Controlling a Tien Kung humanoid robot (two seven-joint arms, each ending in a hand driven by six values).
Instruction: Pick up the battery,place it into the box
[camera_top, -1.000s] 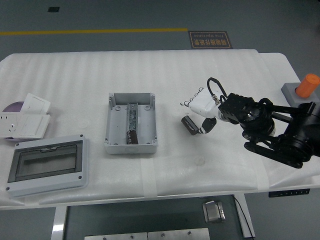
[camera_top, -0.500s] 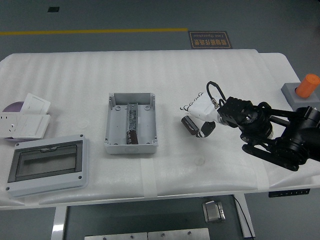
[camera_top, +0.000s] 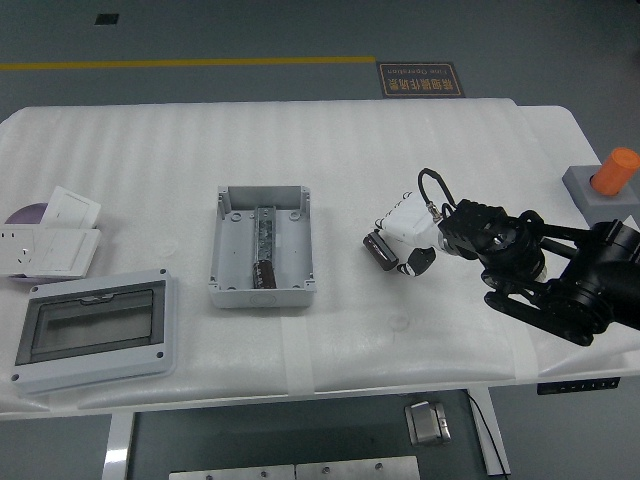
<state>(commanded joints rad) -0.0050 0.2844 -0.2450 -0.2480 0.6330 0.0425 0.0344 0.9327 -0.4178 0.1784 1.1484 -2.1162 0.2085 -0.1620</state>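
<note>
A dark cylindrical battery (camera_top: 378, 250) lies on the white table, right of the middle. My right hand (camera_top: 402, 243), white with a black arm behind it, comes in from the right. Its fingers curl down over the battery's far side and the thumb (camera_top: 421, 259) presses at its near side, so the hand is shut on the battery. The battery still rests on the table. The open grey box (camera_top: 219, 252) stands to the left of it, apart from the hand. Another dark cylinder (camera_top: 265, 272) lies inside the box near its front wall. My left arm is out of view.
A grey enclosure with a see-through cover (camera_top: 95, 330) sits at the front left. White socket plates (camera_top: 50, 240) lie behind it at the left edge. An orange button on a grey base (camera_top: 608, 180) stands at the far right.
The right hand's fingers, stretched out above the battery a second ago, have curled down around it. The hand has dropped slightly. The battery has barely moved.
</note>
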